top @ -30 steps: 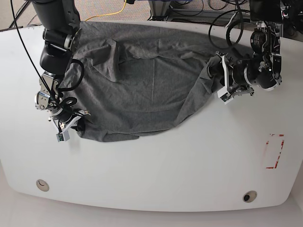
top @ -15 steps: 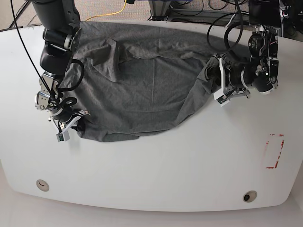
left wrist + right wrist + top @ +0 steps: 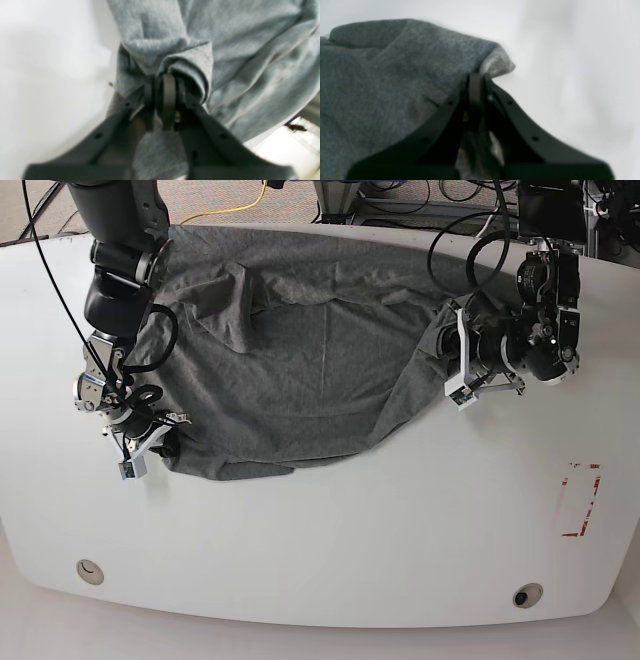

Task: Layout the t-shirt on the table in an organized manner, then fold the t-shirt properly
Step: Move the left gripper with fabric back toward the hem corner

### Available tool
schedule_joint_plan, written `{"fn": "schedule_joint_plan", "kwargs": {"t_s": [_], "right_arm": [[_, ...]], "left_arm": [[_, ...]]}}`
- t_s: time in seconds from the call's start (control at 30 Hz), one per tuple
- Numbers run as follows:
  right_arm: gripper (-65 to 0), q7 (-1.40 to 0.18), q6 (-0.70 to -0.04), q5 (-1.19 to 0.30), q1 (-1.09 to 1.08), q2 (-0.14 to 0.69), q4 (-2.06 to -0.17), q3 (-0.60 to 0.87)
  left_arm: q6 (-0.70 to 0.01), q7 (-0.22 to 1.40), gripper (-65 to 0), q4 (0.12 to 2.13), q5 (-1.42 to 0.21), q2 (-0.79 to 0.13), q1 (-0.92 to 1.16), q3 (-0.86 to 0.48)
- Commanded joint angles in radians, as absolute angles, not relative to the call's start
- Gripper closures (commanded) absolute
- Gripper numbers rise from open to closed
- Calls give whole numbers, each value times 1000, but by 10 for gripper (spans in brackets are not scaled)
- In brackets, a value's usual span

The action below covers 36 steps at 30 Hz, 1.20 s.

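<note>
Jaws of both grippers are clamped on cloth: the left gripper [image 3: 165,100] pinches a bunched fold of the heather-grey, wrinkled cotton t-shirt [image 3: 300,350], the right gripper [image 3: 475,87] pinches a corner of its edge. Shirt lies spread but rumpled across the far half of the glossy white desk [image 3: 330,540], one flap folded over near the upper left in the base view. Change over the last second: the left gripper has travelled inward, toward the shirt's middle, carrying its bunch along; the right gripper and its corner have not moved. Judgement: layout step not finished, the left side being repositioned rather than stretched, so slack is gathering there. Wrist views show what the base view cannot: the cloth actually caught between the jaws. Base view alone shows the overall outline, the red dashed rectangle mark [image 3: 580,500] and the desk's holes.
</note>
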State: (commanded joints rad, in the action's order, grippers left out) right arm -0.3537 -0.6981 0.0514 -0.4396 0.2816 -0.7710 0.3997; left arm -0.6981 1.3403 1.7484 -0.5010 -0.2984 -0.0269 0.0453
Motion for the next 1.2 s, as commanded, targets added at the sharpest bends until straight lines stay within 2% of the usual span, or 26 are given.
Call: {"fn": "schedule_joint_plan", "kwargs": {"t_s": [0.57, 1.2], "right_arm": [[0, -354, -698, 51, -440, 282, -771, 400], [0, -354, -698, 51, -440, 282, -771, 400]], "left_arm": [[-698, 1340, 0, 1765, -381, -298, -62, 44], [-698, 1317, 0, 1781, -226, -306, -259, 51]]}}
